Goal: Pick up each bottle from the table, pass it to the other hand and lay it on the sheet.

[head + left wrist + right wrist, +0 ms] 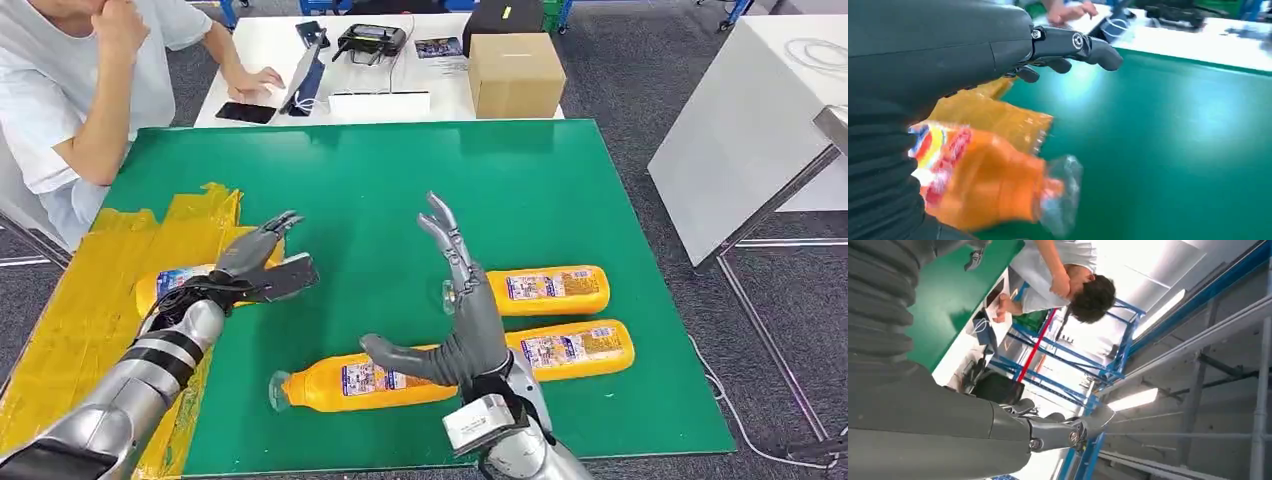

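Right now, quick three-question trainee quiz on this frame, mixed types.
1. True or false: the right hand holds a bottle.
2. How many orange bottles lie on the bare green mat? A) two B) three C) four
3. Fill in: the bottle under the left hand lies on the ____ sheet.

Key: 1 false, its fingers are spread and point up, holding nothing. 2 B. 3 yellow.

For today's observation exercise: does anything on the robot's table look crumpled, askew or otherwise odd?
The yellow sheet is wrinkled, its top edge jagged. One bottle lies on it; three others lie on the green mat.
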You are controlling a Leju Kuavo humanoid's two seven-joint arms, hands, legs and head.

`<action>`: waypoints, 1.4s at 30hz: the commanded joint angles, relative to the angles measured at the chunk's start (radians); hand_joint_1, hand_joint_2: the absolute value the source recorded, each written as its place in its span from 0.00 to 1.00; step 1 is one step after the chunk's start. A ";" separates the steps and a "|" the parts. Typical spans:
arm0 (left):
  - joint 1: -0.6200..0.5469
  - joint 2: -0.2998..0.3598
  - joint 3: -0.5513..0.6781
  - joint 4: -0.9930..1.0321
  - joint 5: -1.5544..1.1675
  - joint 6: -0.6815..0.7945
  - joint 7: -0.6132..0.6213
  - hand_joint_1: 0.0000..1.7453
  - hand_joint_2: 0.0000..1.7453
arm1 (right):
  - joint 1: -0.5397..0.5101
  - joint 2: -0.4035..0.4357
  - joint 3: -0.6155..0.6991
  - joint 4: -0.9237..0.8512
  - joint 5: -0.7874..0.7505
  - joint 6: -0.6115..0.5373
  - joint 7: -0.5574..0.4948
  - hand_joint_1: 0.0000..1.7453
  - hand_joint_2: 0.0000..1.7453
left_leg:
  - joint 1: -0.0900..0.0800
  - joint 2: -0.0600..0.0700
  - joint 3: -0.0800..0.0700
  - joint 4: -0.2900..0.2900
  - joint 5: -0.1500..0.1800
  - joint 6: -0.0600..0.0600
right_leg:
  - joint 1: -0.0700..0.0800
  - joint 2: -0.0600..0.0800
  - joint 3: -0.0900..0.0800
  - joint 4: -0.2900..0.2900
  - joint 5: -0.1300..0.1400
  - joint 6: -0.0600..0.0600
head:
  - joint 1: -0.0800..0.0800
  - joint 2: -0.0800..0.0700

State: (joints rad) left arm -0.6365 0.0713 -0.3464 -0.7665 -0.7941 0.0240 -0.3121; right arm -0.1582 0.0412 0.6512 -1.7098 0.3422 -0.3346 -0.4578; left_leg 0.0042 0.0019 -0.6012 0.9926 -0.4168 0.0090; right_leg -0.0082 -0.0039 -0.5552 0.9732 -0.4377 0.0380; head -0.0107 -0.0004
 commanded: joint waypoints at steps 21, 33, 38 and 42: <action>0.357 0.000 0.111 -0.645 0.553 -0.106 -0.086 0.00 1.00 | -0.004 -0.147 0.039 0.060 0.312 0.072 0.124 0.00 1.00 | 0.002 0.001 0.004 0.000 -0.003 0.000 | 0.001 0.001 0.005 -0.002 -0.002 -0.001 | 0.000 0.000; 0.540 -0.073 0.174 -0.781 0.627 -0.024 -0.082 0.00 1.00 | 0.098 -0.288 0.060 0.098 0.584 0.136 0.276 0.00 1.00 | 0.001 0.000 0.005 -0.002 -0.004 0.001 | 0.000 0.000 0.007 -0.005 -0.002 0.000 | 0.000 0.000; 0.562 -0.091 0.178 -0.775 0.659 -0.042 -0.101 0.00 1.00 | 0.085 -0.312 0.100 0.151 0.623 0.175 0.314 0.00 1.00 | 0.000 0.001 0.003 -0.001 -0.004 0.001 | -0.001 0.001 0.004 -0.004 -0.001 0.000 | 0.000 0.000; 0.553 -0.099 0.172 -0.757 0.665 -0.040 -0.106 0.00 1.00 | 0.068 -0.312 0.121 0.182 0.622 0.190 0.326 0.00 1.00 | 0.001 0.000 0.004 -0.001 -0.004 0.001 | 0.000 0.000 0.005 -0.004 -0.001 -0.001 | -0.001 0.000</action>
State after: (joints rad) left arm -0.0848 0.0103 -0.1984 -1.5549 -0.1427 -0.0122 -0.4139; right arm -0.0525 -0.2293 0.7004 -1.6476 0.9598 -0.1667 -0.1499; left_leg 0.0031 0.0019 -0.6034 0.9924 -0.4189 0.0101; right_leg -0.0100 -0.0039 -0.5569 0.9716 -0.4383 0.0385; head -0.0114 -0.0004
